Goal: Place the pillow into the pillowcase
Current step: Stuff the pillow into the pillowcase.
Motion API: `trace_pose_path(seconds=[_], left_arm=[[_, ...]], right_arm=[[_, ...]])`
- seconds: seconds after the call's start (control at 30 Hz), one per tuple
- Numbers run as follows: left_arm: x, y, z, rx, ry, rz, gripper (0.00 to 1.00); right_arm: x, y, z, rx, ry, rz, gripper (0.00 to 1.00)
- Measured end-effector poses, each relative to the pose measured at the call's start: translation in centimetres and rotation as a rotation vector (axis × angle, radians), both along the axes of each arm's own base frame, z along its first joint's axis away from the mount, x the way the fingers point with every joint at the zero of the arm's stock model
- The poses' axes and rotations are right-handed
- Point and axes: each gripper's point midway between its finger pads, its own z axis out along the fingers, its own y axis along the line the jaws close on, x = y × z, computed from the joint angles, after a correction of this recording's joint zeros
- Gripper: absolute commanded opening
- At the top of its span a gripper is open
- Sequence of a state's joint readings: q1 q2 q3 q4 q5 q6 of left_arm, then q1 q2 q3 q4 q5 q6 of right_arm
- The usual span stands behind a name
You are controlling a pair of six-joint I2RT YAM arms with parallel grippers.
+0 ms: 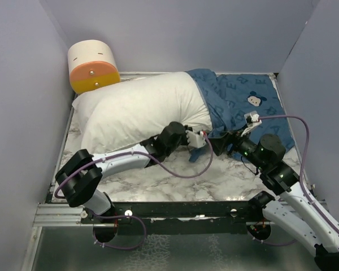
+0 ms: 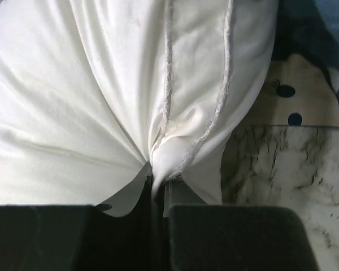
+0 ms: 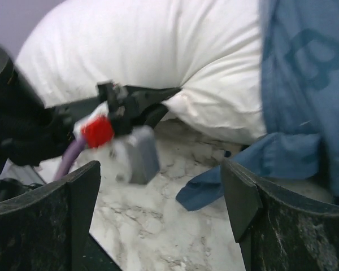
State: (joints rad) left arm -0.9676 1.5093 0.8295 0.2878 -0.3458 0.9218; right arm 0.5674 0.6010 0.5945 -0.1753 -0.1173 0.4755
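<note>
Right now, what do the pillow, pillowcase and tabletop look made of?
pillow: matte white woven cloth, probably cotton over soft fill; it gathers into folds with piped seams where the left claw pinches it.
pillowcase: thin matte blue printed fabric; lies wrinkled and limp.
tabletop: smooth marble pattern; stone or laminate, cannot tell.

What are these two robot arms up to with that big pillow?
They're stuffing a white pillow into a blue pillowcase. The left gripper pinches the pillow's near edge; the right gripper hangs open beside the pillowcase, holding nothing. One end of the pillow is covered by the case; most sticks out.
</note>
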Motion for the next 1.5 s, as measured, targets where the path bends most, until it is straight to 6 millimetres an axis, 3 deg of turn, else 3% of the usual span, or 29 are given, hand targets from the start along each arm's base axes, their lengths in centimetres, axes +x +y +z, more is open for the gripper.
trace_pose_path(seconds=[0.13, 0.23, 0.37, 0.5, 0.67, 0.8, 0.9, 1.07, 1.23, 1.33, 1.5], left_arm=[[1.7, -1.2, 4.7, -0.202, 0.166, 0.063, 0.00], [2.3, -1.9, 8.6, -0.331, 0.235, 0.088, 0.00], [1.1, -3.5, 12.1, -0.448, 0.346, 0.055, 0.00], [-0.4, -5.1, 14.0, -0.529, 0.461, 0.009, 0.00], [-0.8, -6.3, 14.9, -0.596, 0.584, -0.013, 0.00], [-0.5, -6.6, 15.0, -0.639, 0.658, -0.010, 0.00], [-0.2, -6.6, 15.0, -0.672, 0.704, -0.005, 0.00], [0.2, -6.4, 14.8, -0.713, 0.764, 0.006, 0.00], [0.9, -6.1, 15.0, -0.767, 0.820, 0.003, 0.00], [2.2, -5.6, 15.1, -0.808, 0.846, 0.006, 0.00], [3.9, -4.7, 15.6, -0.871, 0.881, -0.004, 0.00]], right_arm=[[-0.4, 1.2, 2.0, 0.007, -0.029, 0.083, 0.88], [-0.6, 1.9, 2.2, 0.007, -0.025, 0.127, 0.93], [-0.5, 2.0, 1.8, 0.007, -0.011, 0.127, 1.00], [0.2, 1.4, 2.2, 0.019, -0.030, 0.071, 1.00], [1.6, 0.8, 0.5, -0.027, -0.010, 0.005, 1.00], [3.1, -0.1, -2.5, -0.130, 0.067, -0.070, 0.99], [3.6, -1.5, -4.2, -0.198, 0.117, -0.143, 0.92], [4.4, -3.3, -3.6, -0.235, 0.109, -0.243, 0.87], [5.1, -4.2, -3.3, -0.263, 0.102, -0.307, 0.92], [5.6, -4.5, -4.1, -0.295, 0.116, -0.329, 0.98], [6.2, -4.4, -5.6, -0.338, 0.149, -0.332, 1.00]])
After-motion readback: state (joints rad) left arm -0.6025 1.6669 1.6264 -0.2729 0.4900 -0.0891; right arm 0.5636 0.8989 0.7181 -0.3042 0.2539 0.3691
